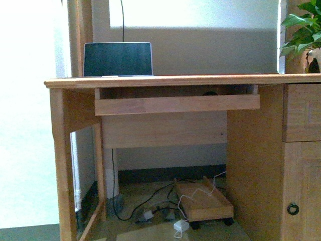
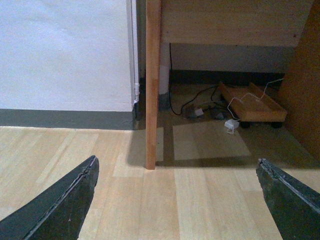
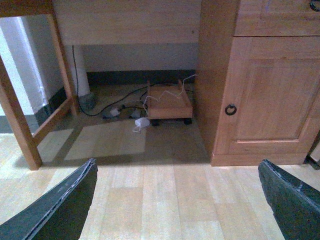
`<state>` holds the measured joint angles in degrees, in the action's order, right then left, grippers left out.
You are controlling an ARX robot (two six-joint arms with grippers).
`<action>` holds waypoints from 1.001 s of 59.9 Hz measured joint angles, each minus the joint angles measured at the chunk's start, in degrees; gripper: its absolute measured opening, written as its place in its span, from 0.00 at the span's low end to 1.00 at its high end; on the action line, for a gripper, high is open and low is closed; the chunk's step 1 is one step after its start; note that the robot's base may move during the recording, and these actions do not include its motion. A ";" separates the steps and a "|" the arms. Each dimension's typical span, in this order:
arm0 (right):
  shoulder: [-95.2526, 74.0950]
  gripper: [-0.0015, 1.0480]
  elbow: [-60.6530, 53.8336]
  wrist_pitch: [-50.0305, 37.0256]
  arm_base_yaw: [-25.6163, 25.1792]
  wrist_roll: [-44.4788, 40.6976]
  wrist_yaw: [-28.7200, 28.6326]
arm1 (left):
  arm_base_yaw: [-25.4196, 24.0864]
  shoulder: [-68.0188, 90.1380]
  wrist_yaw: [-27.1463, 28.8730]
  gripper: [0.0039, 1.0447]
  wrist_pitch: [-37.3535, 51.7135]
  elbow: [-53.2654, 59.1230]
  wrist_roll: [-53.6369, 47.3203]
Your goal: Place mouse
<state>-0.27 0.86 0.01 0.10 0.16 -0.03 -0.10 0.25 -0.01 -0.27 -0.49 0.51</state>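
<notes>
The left fingers (image 2: 65,205) and right fingers (image 3: 62,202) are spread wide, holding nothing, low over the floor (image 2: 200,200) before the desk (image 3: 265,95), whose tabletop (image 1: 200,80) carries a laptop (image 1: 118,59).

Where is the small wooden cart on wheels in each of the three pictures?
Front view: the cart stands on the floor under the desk, low and right of centre.
Left wrist view: the cart is on the floor past the desk leg.
Right wrist view: the cart is beside the cabinet door.
Shared landmark: the white charger, just before the cart.
</notes>
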 joint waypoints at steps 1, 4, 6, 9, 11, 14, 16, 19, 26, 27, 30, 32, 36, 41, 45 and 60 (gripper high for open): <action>0.00 0.93 0.00 0.00 0.00 -0.02 0.00 | 0.00 0.00 0.00 0.93 0.00 0.00 0.00; 0.00 0.93 0.00 0.00 0.00 0.00 -0.02 | 0.00 0.00 0.00 0.93 0.00 0.00 0.00; 0.00 0.93 0.00 0.00 0.00 0.00 -0.02 | 0.00 0.00 0.02 0.93 0.00 0.00 0.00; 0.00 0.93 0.00 0.00 0.00 0.00 0.00 | 0.00 0.00 0.02 0.93 0.00 0.00 0.00; 0.00 0.93 0.00 0.00 0.00 0.00 0.02 | 0.00 0.00 0.00 0.93 0.00 0.00 0.00; 0.00 0.93 0.02 0.00 0.00 -0.02 0.00 | 0.00 0.00 0.02 0.93 0.00 0.00 0.00; 0.00 0.93 0.00 0.00 0.00 0.00 0.00 | 0.00 0.00 0.02 0.93 0.00 0.00 0.02; 0.00 0.93 0.02 0.00 0.00 0.00 0.00 | 0.00 0.00 0.02 0.93 0.00 0.00 0.00; 0.00 0.93 0.00 0.00 0.00 0.00 0.00 | 0.00 0.00 0.00 0.93 0.00 0.00 0.00; 0.00 0.93 0.00 0.00 0.00 0.00 0.00 | 0.00 0.00 0.00 0.93 0.00 0.00 0.00; 0.00 0.93 0.00 0.00 0.00 -0.02 0.00 | 0.00 -0.02 0.02 0.93 0.00 0.00 0.00; 0.02 0.93 0.00 0.00 0.00 0.00 0.00 | 0.00 -0.04 0.02 0.93 0.00 0.00 0.00; 0.00 0.93 0.02 0.00 0.00 0.00 0.00 | 0.00 -0.04 0.00 0.93 0.00 0.00 0.00; 0.02 0.93 0.02 0.00 0.00 0.00 -0.02 | 0.00 -0.04 -0.02 0.93 0.00 0.00 0.00; 0.00 0.93 0.00 0.02 0.00 0.00 0.00 | 0.00 -0.07 0.00 0.93 0.00 0.00 0.00; -0.02 0.93 0.00 0.02 -0.02 0.00 0.00 | 0.00 -0.07 0.00 0.93 0.00 0.00 0.00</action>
<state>-0.30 0.86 0.03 0.08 0.16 -0.03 -0.10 0.19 -0.01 -0.27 -0.49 0.51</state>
